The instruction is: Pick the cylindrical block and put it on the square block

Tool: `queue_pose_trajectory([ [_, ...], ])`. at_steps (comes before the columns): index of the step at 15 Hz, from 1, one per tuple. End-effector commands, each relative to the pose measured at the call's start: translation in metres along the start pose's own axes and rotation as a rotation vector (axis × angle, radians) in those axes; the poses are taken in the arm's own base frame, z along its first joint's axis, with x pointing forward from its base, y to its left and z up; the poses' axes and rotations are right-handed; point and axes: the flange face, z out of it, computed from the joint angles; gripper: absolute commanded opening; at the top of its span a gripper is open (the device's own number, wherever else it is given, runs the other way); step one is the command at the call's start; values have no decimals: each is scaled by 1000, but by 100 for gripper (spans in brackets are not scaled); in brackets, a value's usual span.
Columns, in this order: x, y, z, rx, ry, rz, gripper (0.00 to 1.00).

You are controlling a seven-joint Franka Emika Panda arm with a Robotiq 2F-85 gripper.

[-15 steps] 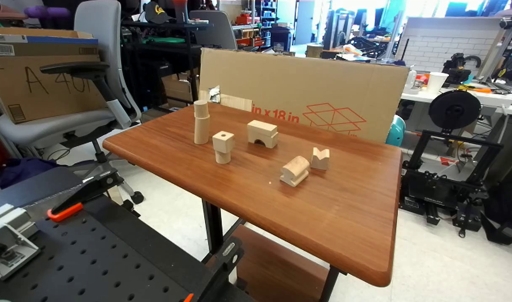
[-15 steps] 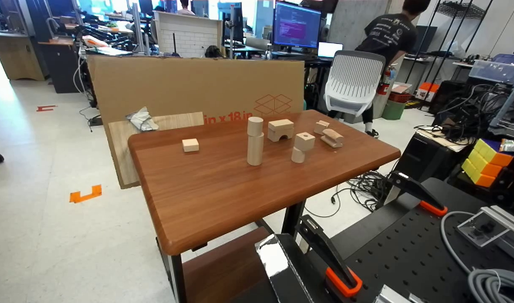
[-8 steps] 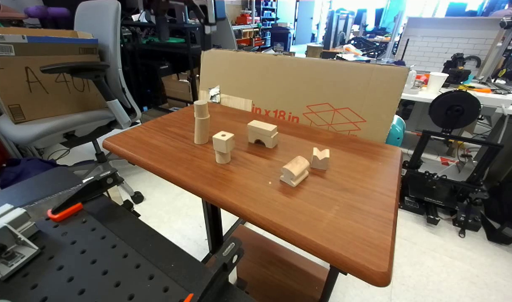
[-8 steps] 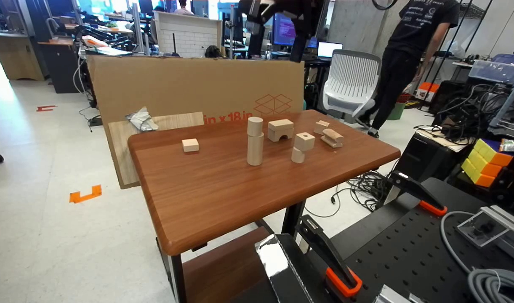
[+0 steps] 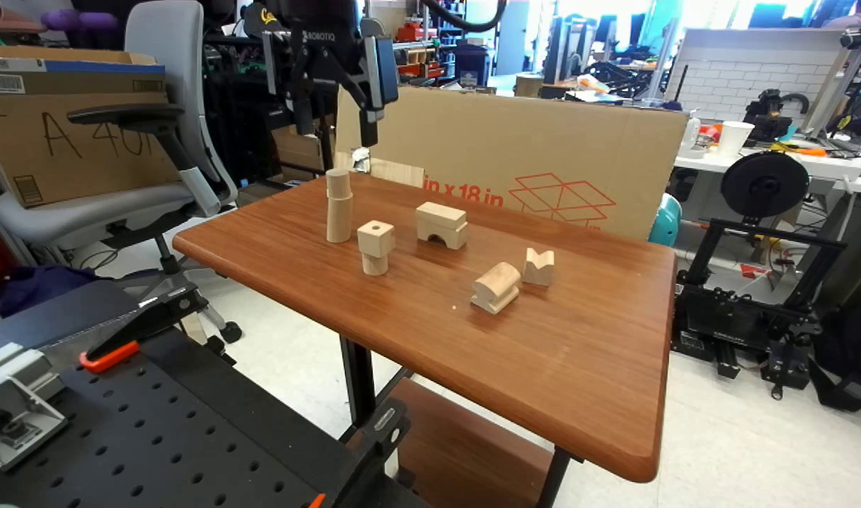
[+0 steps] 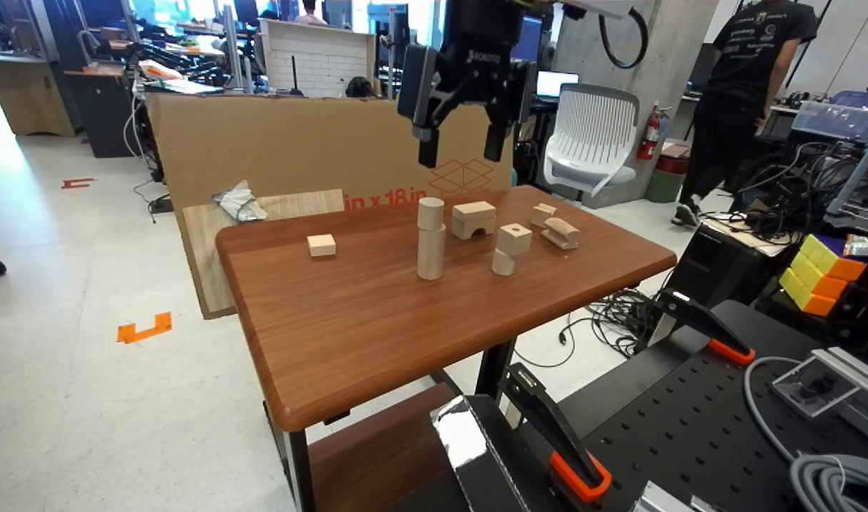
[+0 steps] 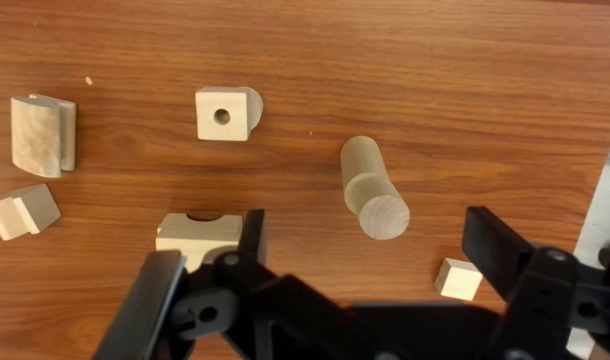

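The pale round cylindrical block (image 6: 431, 213) stands on a taller round block (image 6: 431, 256); the pair also shows in an exterior view (image 5: 338, 183) and in the wrist view (image 7: 384, 217). A cube-like square block (image 6: 514, 240) with a dark round hole in its top sits on a short round block, also in the wrist view (image 7: 210, 127). A separate small square block (image 6: 321, 246) lies alone. I cannot tell which square one is meant. My gripper (image 6: 461, 149) is open and empty, above the blocks and apart from them. In the wrist view its fingers (image 7: 365, 220) frame the cylinder's top.
An arch block with a rectangular block (image 5: 441, 213) on it stands farther back. A curved-top block (image 5: 497, 286) and a V-notched block (image 5: 538, 268) stand at one side of the brown table (image 5: 571, 395). A cardboard sheet (image 5: 515, 134) stands behind the table.
My open gripper has come into view from above and moved down over the table in both exterior views. The blocks have not moved. A person in the background has walked to the right.
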Motion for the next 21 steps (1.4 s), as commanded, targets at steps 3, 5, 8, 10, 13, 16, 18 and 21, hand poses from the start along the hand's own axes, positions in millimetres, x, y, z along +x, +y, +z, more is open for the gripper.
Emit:
queue_pose_trajectory([
  [3,23,-9,30,-41,-17,21,100],
  [5,28,-14,38,-41,-29,22,100],
  [8,33,-21,47,-42,-41,22,100],
  [10,34,-25,52,-44,-56,19,99],
  [13,34,-29,55,-48,-67,17,69],
  [16,35,-31,57,-55,-69,28,43],
  [18,35,-30,56,-55,-72,48,28],
  [21,36,-25,53,-63,-75,97,8],
])
